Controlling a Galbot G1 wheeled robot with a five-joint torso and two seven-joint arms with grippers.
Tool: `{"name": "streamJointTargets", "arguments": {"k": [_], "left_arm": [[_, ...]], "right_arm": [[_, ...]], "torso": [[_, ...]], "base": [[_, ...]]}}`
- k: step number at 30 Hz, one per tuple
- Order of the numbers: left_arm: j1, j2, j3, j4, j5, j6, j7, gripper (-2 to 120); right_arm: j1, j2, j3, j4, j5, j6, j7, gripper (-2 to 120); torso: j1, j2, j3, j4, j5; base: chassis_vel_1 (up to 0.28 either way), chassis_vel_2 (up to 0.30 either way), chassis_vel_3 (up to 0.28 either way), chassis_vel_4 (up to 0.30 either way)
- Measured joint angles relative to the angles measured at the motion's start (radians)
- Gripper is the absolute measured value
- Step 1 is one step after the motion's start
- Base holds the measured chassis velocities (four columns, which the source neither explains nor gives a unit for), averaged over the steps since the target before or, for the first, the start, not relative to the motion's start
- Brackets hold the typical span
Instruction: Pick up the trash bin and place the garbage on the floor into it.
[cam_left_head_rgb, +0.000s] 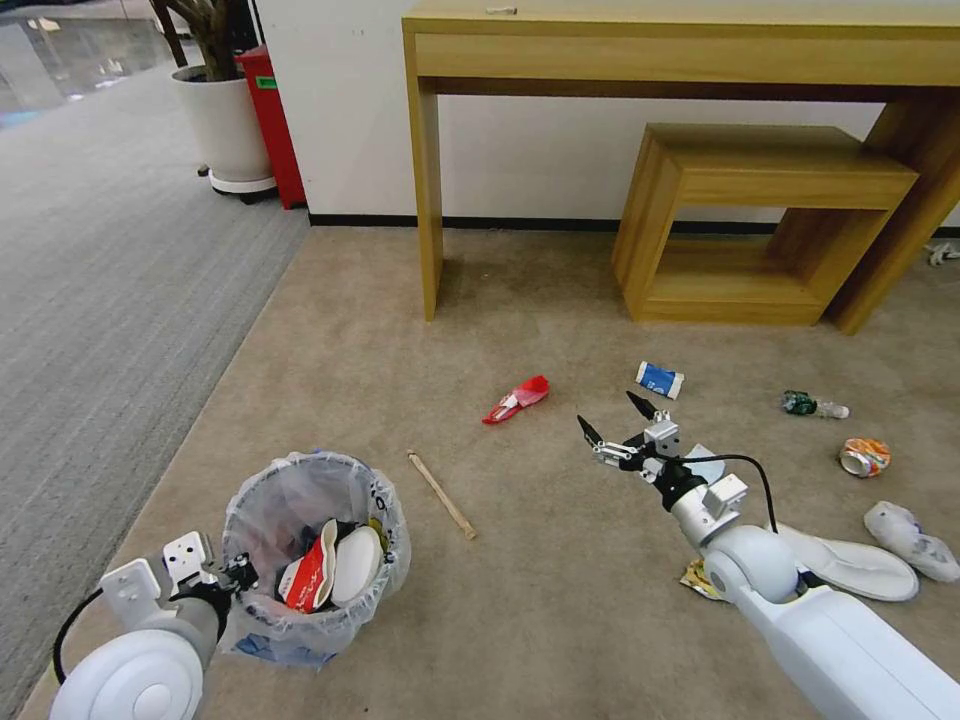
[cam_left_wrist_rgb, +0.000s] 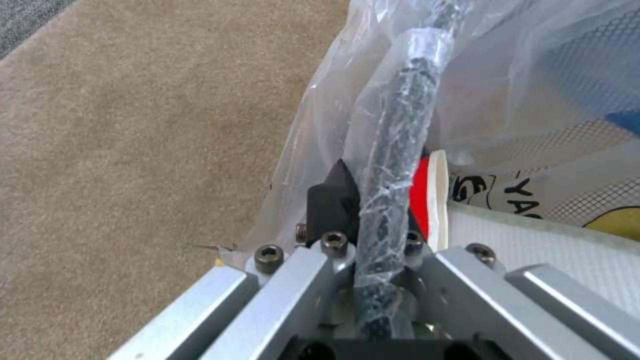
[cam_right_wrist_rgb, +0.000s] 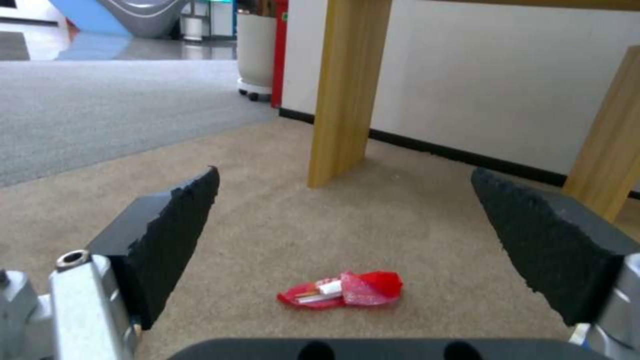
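The trash bin (cam_left_head_rgb: 300, 500) stands on the beige floor (cam_left_head_rgb: 560, 620) at lower left, holding a red cup and a white slipper. My left gripper (cam_left_head_rgb: 238, 575) is shut on its bagged rim (cam_left_wrist_rgb: 393, 150). My right gripper (cam_left_head_rgb: 605, 408) hangs open low over the carpet, pointing at a crumpled red wrapper (cam_left_head_rgb: 517, 398) (cam_right_wrist_rgb: 343, 292) that lies ahead between its fingers (cam_right_wrist_rgb: 173, 235). Garbage lies scattered: a stick (cam_left_head_rgb: 440, 493), a blue-white cup (cam_left_head_rgb: 659, 379), a small bottle (cam_left_head_rgb: 812, 405), an orange can (cam_left_head_rgb: 864, 457), a white slipper (cam_left_head_rgb: 860, 568), a crumpled plastic bag, and a yellow wrapper (cam_left_head_rgb: 695, 580).
A tall wooden desk leg (cam_left_head_rgb: 425, 200) and a low wooden shelf (cam_left_head_rgb: 760, 220) stand against the white wall behind the litter. Grey ribbed carpet (cam_left_head_rgb: 100, 250) runs along the left, with a white planter (cam_left_head_rgb: 225, 125) and a red box (cam_left_head_rgb: 275, 120) at its far end.
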Motion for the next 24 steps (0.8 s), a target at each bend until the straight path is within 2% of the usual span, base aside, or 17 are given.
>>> {"name": "streamJointTargets", "arguments": {"k": [9, 24], "left_arm": [[0.002, -0.001, 0.003, -0.001, 0.002, 0.000, 0.002, 0], [-0.003, 0.001, 0.012, 0.001, 0.005, 0.000, 0.002, 0]], "right_arm": [[-0.002, 0.002, 0.003, -0.003, -0.007, 0.005, -0.005, 91], [-0.006, 0.006, 0.005, -0.008, -0.016, 0.016, -0.013, 86]], "torso": [[0.000, 0.000, 0.000, 0.0000, 0.0001], [0.000, 0.000, 0.000, 0.0001, -0.0001]], "base": [[0.000, 0.000, 0.000, 0.000], [0.072, 0.078, -0.067, -0.082]]}}
